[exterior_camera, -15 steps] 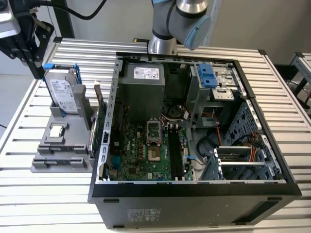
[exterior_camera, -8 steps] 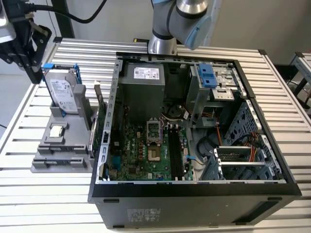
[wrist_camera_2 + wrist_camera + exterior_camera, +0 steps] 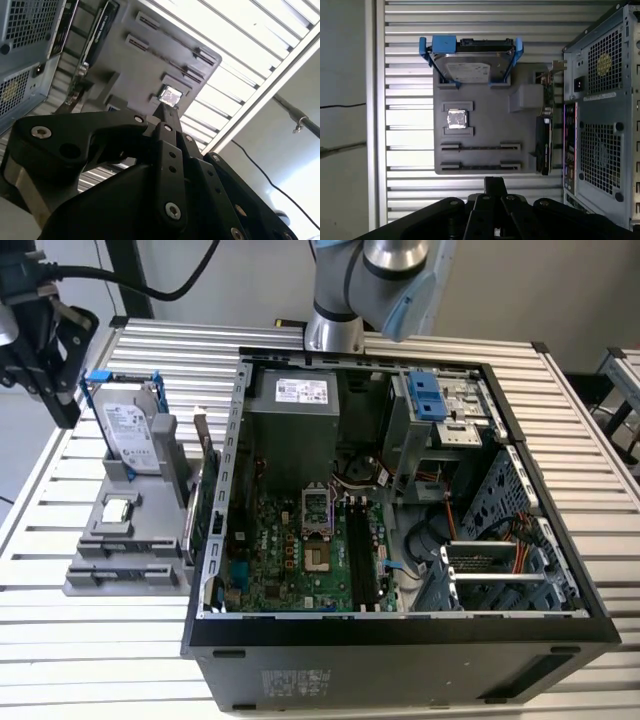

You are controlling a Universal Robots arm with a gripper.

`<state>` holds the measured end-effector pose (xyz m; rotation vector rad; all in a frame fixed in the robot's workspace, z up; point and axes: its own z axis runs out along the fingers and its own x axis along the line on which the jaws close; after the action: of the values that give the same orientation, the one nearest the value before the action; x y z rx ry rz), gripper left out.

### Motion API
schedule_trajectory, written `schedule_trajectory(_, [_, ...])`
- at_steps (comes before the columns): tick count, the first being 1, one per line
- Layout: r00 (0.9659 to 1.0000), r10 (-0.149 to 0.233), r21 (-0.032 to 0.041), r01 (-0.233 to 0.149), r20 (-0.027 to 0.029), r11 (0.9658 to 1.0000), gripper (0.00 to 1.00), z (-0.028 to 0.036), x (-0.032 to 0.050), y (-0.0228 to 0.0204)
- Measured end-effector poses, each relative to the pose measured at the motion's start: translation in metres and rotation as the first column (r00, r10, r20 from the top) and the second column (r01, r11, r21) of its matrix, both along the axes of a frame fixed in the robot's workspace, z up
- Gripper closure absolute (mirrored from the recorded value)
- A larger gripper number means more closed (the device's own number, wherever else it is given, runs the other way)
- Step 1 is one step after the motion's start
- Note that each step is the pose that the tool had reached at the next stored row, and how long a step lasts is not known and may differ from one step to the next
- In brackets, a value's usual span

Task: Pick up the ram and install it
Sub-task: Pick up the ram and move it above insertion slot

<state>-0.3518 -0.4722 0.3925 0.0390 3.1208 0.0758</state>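
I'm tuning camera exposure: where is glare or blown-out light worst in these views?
Second wrist view: table slats blow out white, the claw a dark silhouette. First wrist view: glare on slats beside the grey tray. Exterior view: even light, computer case interior shaded.

light: bright, even | glare: slatted table point(image 3: 240, 75) washed white | case point(image 3: 400, 670) interior shadowed

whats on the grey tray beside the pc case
On the grey tray: a silver hard drive in blue clips, a square chip and an expansion card along the edge nearest the case. Its two long slots look bare; the drive hides what's beneath it.
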Motion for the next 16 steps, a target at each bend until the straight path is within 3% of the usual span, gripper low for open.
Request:
schedule_trajectory(10, [1.0, 0.0, 0.0, 0.0, 0.0, 1.0, 1.0, -0.0002, 0.0, -0.0233])
schedule_trajectory(16, [1.0, 0.0, 0.0, 0.0, 0.0, 1.0, 1.0, -0.0002, 0.0, -0.0244])
